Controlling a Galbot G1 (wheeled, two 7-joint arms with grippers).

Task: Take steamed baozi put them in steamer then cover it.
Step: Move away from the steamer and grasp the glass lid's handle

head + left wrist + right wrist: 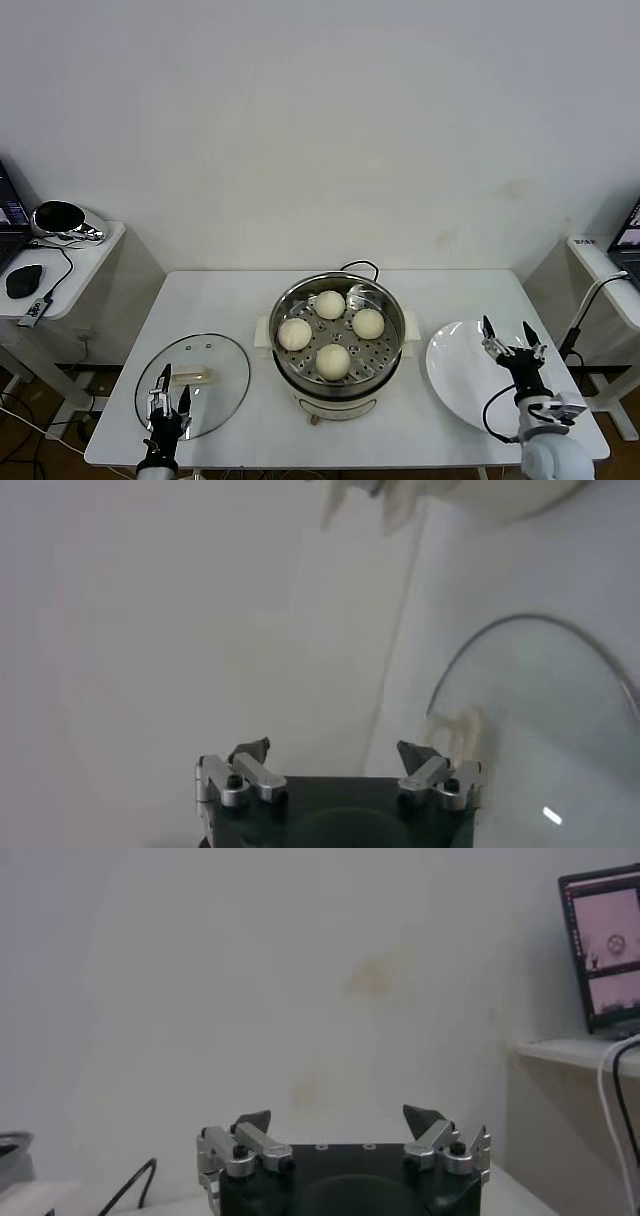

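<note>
The steamer (345, 390) stands uncovered at the middle of the white table. Several cream-white baozi (333, 360) lie on its perforated tray. The cover (205, 400), a clear glass lid with a cream handle (192, 376), lies flat on the table to the left. My left gripper (168, 392) hovers open over the lid's near edge with nothing in it. In the left wrist view the gripper (336, 750) faces the wall, with the lid (560, 730) off to one side. My right gripper (507, 338) is open and empty above the white plate (455, 375). In its wrist view the right gripper (338, 1118) faces the wall.
The steamer's black cord (362, 266) runs behind the pot. A side table (90, 255) at left holds a mouse (24, 280) and a shiny bowl-like object (62, 220). At right stands another side table (600, 270) with a laptop (603, 948).
</note>
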